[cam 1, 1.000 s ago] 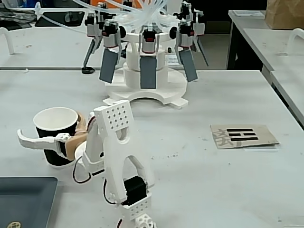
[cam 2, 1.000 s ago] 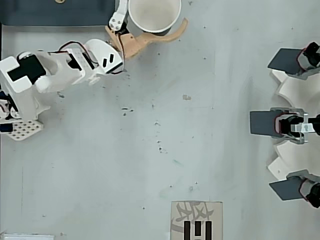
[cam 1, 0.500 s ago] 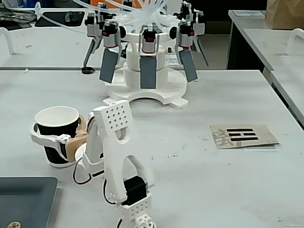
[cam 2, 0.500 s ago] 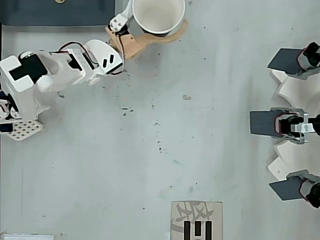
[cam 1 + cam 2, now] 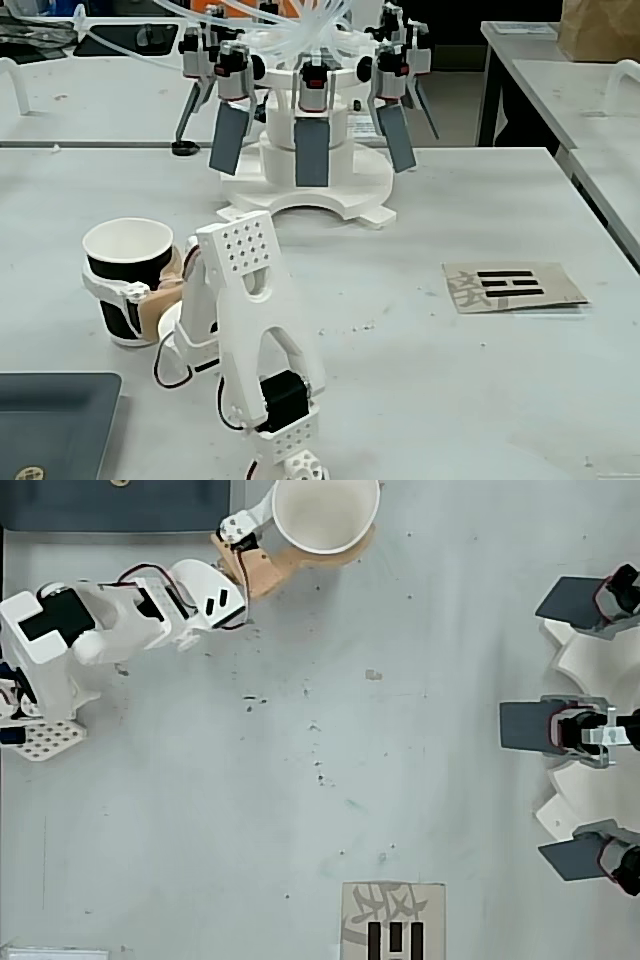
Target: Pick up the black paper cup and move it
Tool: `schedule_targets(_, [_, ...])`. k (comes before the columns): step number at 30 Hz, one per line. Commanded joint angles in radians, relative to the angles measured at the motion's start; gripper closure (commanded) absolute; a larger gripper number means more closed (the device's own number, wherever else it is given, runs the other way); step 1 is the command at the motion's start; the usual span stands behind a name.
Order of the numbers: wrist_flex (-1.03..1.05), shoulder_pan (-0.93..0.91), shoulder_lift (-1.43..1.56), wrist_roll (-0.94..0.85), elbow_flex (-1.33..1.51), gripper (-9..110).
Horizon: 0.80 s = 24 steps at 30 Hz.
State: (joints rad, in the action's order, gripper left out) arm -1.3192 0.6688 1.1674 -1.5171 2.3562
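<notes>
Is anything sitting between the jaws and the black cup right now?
Nothing visible. The gripper already has its jaws around the black paper cup, one each side of its wall. The overhead view shows the same at the picture's top edge.

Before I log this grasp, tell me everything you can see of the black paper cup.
The black paper cup stands upright on the table, tapered, matte black outside with a white rolled rim and white, empty inside. It looks like paper. The gripper has its jaws around the cup's wall, one white, one tan. In the overhead view it sits at the top edge.
</notes>
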Motion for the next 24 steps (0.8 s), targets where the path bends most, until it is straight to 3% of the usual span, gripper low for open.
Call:
schedule_targets(1, [-0.008,0.006,0.071,0.003,-0.014,92])
schedule_targets(24, [-0.064,-0.038,0.397,-0.009,0.261,91])
